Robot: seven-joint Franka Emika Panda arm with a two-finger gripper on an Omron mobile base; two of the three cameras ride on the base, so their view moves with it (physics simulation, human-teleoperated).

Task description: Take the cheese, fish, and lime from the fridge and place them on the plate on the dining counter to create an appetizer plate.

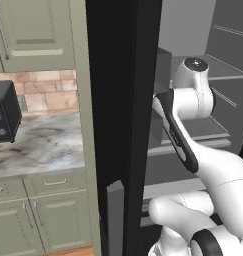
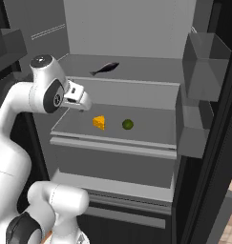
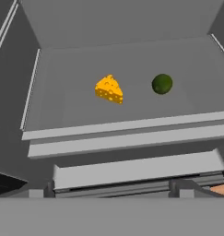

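"Claw (image 2: 85, 105) sits where, relative to the cheese (image 3: 109, 89)?"

"It hangs over the front left corner of the middle shelf (image 2: 136, 138) inside the fridge (image 2: 127, 28), above shelf level. The cheese is on that shelf, forward of the claw, lower, and a little to the arm's right."

"Fingers apart or together?"

"That can't be told; the tips are too hard to make out from either side."

"And from the hand camera?"

"The cheese lies slightly left of centre and well up the picture, so the reach looks to be mostly forward and down, with little sideways correction."

"Which way does the wedge run?"

"Its narrow end seems to point toward the fridge's back and its broad face toward the front, skewed slightly. The fingers would probably do best closing across the flat sides."

"Anything crowding it?"

"The lime (image 3: 162, 84) is on the same shelf to the cheese's right, clearly apart. The fish (image 2: 104, 68) lies one shelf up, about midway between front and back."
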